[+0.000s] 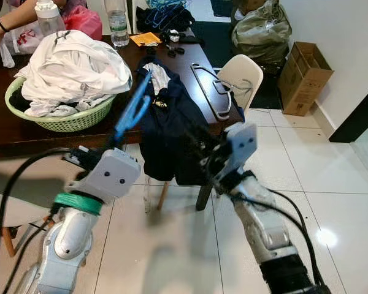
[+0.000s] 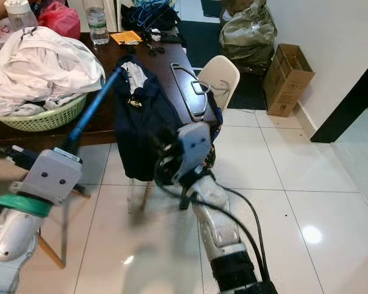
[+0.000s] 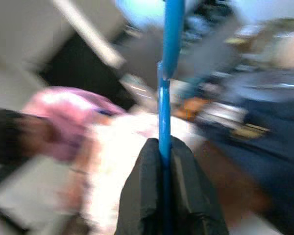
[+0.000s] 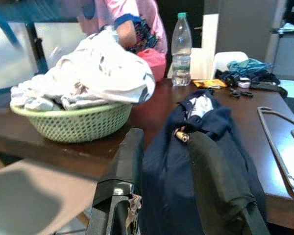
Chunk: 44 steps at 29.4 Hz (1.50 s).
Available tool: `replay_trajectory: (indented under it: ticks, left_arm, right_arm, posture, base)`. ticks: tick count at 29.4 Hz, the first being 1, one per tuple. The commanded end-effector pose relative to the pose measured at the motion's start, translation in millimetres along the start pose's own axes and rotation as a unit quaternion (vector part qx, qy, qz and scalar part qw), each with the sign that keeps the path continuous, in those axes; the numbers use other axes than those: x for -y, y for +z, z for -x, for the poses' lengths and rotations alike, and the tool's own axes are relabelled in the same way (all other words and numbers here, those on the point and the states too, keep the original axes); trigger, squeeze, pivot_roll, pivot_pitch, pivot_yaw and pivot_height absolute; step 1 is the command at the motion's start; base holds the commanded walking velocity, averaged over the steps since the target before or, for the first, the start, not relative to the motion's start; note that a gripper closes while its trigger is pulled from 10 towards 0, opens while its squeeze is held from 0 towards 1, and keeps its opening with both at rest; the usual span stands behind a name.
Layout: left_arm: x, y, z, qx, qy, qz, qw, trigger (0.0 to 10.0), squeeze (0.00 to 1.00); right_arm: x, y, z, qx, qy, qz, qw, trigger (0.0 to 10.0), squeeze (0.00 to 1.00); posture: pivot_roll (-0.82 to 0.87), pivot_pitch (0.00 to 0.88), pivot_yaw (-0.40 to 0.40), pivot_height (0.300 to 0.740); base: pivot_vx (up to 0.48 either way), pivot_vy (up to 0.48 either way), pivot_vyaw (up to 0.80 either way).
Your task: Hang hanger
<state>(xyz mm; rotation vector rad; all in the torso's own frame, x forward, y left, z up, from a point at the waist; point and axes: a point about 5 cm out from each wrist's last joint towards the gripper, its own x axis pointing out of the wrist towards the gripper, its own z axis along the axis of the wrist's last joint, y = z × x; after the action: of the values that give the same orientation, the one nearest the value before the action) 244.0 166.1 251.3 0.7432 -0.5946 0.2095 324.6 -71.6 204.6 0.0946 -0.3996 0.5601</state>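
A dark wooden table (image 1: 6, 131) stood on white tiles, a navy garment (image 1: 165, 131) draped over its near edge. Beside it, the left gripper (image 3: 162, 161) clamped a blue plastic hanger (image 1: 132, 110). The right gripper (image 4: 166, 161) was open before the garment.

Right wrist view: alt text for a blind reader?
The right end effector, fingers apart, faces a dark navy garment draped over the edge of a dark wooden table. A green laundry basket heaped with white clothes sits on the table, a water bottle behind it and grey hangers beside the garment.
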Motion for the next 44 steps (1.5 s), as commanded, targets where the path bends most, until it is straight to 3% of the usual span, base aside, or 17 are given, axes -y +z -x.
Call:
replay_trajectory:
  ticks: [1,5,7,12,14,15,16,17,18,21,26,29,33,40,42,43,44]
  left_arm:
    - [-7.4,4,-0.8,0.014,0.039,-0.023,0.999,10.0,0.0]
    - [-2.3,-5,-1.9,-0.046,0.048,0.04,0.997,10.0,0.0]
    - [12.3,-9,1.4,-0.088,0.021,0.119,0.989,10.0,0.0]
    - [25.4,0,4.7,-0.074,-0.023,0.157,0.985,10.0,0.0]
    - [46.3,10,17.2,-0.048,-0.127,0.191,0.972,10.0,0.0]
    - [46.3,10,17.2,-0.048,-0.127,0.191,0.972,10.0,0.0]
    - [54.7,8,27.4,-0.058,-0.172,0.213,0.96,10.0,0.0]
    - [54.7,8,27.4,-0.058,-0.172,0.213,0.96,10.0,0.0]
    - [60.8,5,37.6,-0.078,-0.208,0.237,0.946,10.0,0.0]
    - [62.6,-2,45.9,-0.104,-0.214,0.247,0.939,10.0,0.0]
    - [54.5,-22,52.0,-0.181,-0.156,0.272,0.932,10.0,0.0]
    - [45.6,-19,35.3,-0.143,-0.126,0.231,0.954,10.0,0.0]
    - [43.0,-13,24.8,-0.118,-0.129,0.239,0.955,10.0,0.0]
    - [27.4,-7,16.0,-0.094,-0.152,0.267,0.947,10.0,0.0]
    - [23.0,-6,17.4,-0.087,-0.173,0.258,0.947,10.0,0.0]
    - [16.2,-5,22.6,-0.08,-0.215,0.245,0.942,10.0,0.0]
    - [16.2,-5,22.6,-0.08,-0.215,0.245,0.942,10.0,0.0]
  right_arm:
    - [-5.4,-9,0.7,-0.014,0.002,-0.003,1.0,10.0,0.0]
    - [-19.3,-10,-3.0,-0.01,0.021,-0.013,1.0,10.0,0.0]
    - [-20.6,-9,-6.4,-0.003,0.013,-0.02,1.0,10.0,0.0]
    - [-11.9,-5,-8.8,0.003,-0.018,-0.013,1.0,10.0,0.0]
    - [8.0,-11,-1.8,-0.015,-0.078,0.065,0.995,10.0,0.0]
    - [8.0,-11,-1.8,-0.015,-0.078,0.065,0.995,10.0,0.0]
    - [15.2,-17,4.8,-0.026,-0.101,0.097,0.99,10.0,0.0]
    - [15.2,-17,4.8,-0.026,-0.101,0.097,0.99,10.0,0.0]
    - [20.0,-23,12.0,-0.04,-0.118,0.109,0.986,10.0,0.0]
    - [22.3,-30,19.5,-0.056,-0.13,0.114,0.983,10.0,0.0]
    - [25.5,-47,39.7,-0.1,-0.166,0.102,0.976,10.0,0.0]
    - [28.4,-40,38.4,-0.082,-0.175,0.097,0.976,10.0,0.0]
    - [32.2,-29,30.5,-0.056,-0.168,0.099,0.979,10.0,0.0]
    - [52.4,-2,23.9,-0.019,-0.112,0.115,0.987,10.0,0.0]
    - [56.5,3,26.1,-0.024,-0.071,0.137,0.988,10.0,0.0]
    - [59.6,9,32.6,-0.039,0.003,0.184,0.982,10.0,0.0]
    - [59.6,9,32.6,-0.039,0.003,0.184,0.982,10.0,0.0]
  posture:
    - [0.05,0.079,0.013,0.74]
    - [0.08,0.079,-0.01,0.74]
    - [0.09,0.078,-0.015,0.74]
    - [0.08,0.074,-0.014,0.74]
    - [0.07,0.067,-0.005,0.74]
    - [0.07,0.067,-0.005,0.74]
    - [0.07,0.064,0.003,0.74]
    - [0.07,0.064,0.003,0.74]
    - [0.06,0.066,0.006,0.74]
    - [0.06,0.069,0.01,0.74]
    - [0.05,0.079,0.019,0.74]
    - [0.04,0.079,0.023,0.74]
    - [0.04,0.076,0.03,0.74]
    - [0.04,0.073,0.036,0.74]
    - [0.04,0.077,0.035,0.74]
    - [0.05,0.081,0.037,0.74]
    - [0.05,0.081,0.037,0.74]
  base:
    - [0.0,0.0,0.0]
    - [0.0,0.0,0.0]
    - [0.0,0.0,0.0]
    - [0.0,0.0,0.0]
    - [0.0,0.0,0.0]
    - [0.0,0.0,0.0]
    - [0.0,0.0,0.0]
    - [0.0,0.0,0.0]
    - [0.0,0.0,0.0]
    - [0.0,0.0,0.0]
    - [0.0,0.0,0.0]
    - [0.0,0.0,0.0]
    - [0.0,0.0,0.0]
    - [0.0,0.0,0.0]
    - [0.0,0.0,0.0]
    - [0.0,0.0,0.0]
    - [0.0,0.0,0.0]
